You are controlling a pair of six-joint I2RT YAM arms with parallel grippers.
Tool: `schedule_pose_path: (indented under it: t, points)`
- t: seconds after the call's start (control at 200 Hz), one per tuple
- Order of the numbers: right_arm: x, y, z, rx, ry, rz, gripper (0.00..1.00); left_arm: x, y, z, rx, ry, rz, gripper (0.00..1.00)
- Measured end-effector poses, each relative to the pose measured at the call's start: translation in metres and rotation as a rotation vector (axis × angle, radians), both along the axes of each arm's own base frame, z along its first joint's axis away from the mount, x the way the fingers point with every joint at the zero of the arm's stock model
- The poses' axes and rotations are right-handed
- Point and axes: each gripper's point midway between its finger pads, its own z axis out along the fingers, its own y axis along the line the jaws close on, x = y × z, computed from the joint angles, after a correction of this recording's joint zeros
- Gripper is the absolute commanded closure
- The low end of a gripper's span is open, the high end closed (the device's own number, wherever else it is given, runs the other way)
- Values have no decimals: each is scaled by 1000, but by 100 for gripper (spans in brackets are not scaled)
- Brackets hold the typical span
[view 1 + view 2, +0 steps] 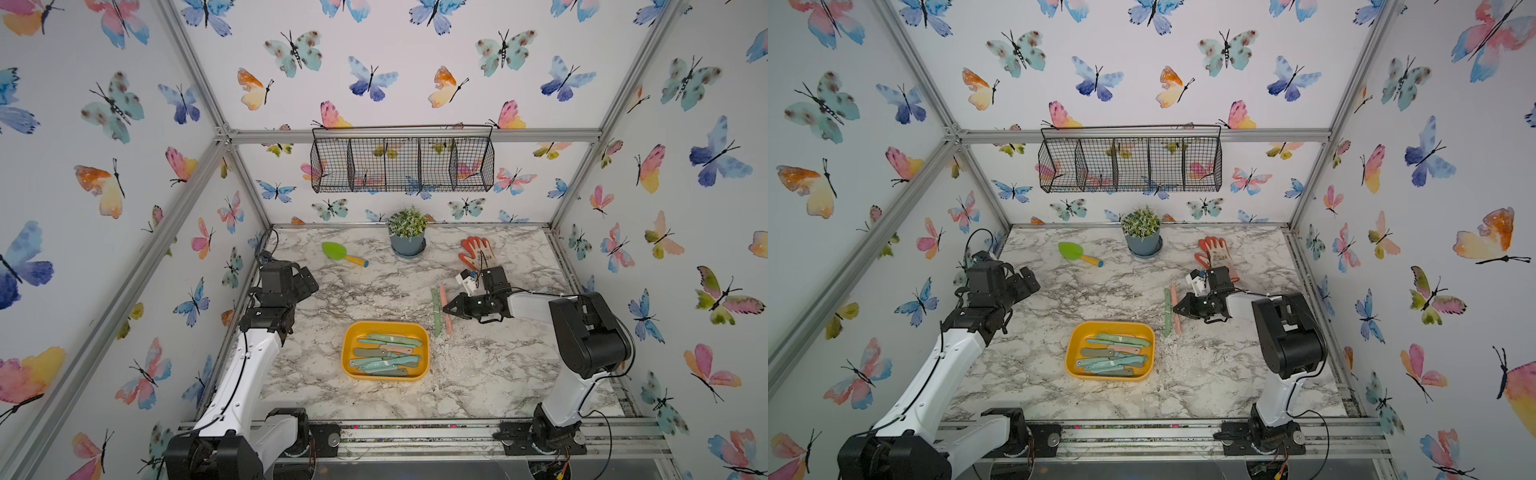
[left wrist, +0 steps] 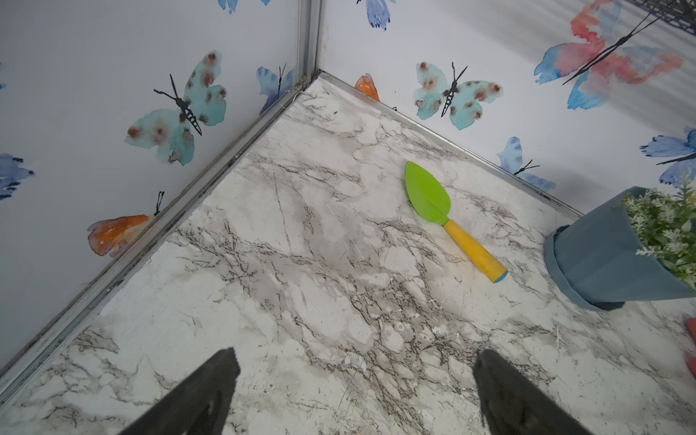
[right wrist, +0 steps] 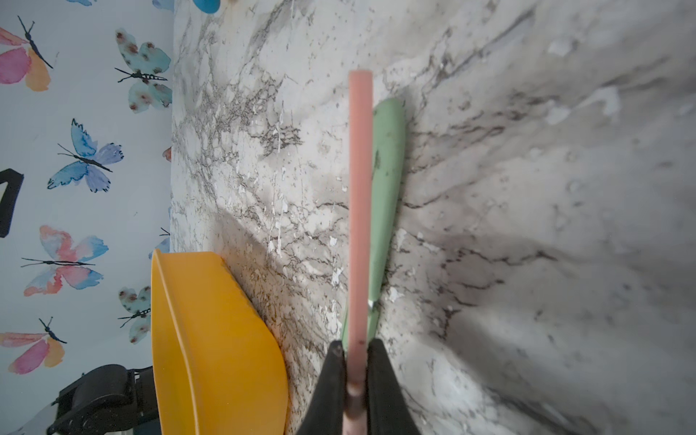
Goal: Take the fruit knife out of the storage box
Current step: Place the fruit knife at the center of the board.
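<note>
1. Task item: pink fruit knife [image 3: 359,207] is held edge-up outside storage box [image 3: 211,339], just beside green knife [image 3: 388,188] on counter [image 3: 527,188]; other knives [image 1: 384,353] lie in box.
2. Grippers: right gripper [image 3: 356,344] is clenched on pink knife; left gripper [image 2: 354,354] is spread, empty, well apart.
3. Risk: if released edge-up, knife may topple onto green one.
4. Unclear: contact w/ counter; gripped end is hidden.

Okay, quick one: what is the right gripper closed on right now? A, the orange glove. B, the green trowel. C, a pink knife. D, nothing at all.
C: in the right wrist view the right gripper has its jaws shut on the pink knife, which runs alongside the green knife outside the storage box.
</note>
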Motion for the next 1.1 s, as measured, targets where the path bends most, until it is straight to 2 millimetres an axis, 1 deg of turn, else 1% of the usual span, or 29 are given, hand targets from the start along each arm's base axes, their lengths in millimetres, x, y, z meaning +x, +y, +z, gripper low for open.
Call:
schedule_pose_path:
  t: [0.24,0.41,0.516,0.726,0.926,1.101]
  points:
    - [-3,-1,-14,9,57,-38,95,0,0,0,0,0,0,2]
    - [-1,0,-14,18,64,-55,95,0,0,0,0,0,0,2]
    - [0,-1,-17,19,73,-66,92,0,0,0,0,0,0,2]
    - [4,-1,-17,28,74,-79,89,0,0,0,0,-1,0,2]
    - [4,-2,-17,29,74,-83,84,0,0,0,0,-2,0,2]
    - [5,-1,-16,32,68,-77,71,0,0,0,0,-1,0,1]
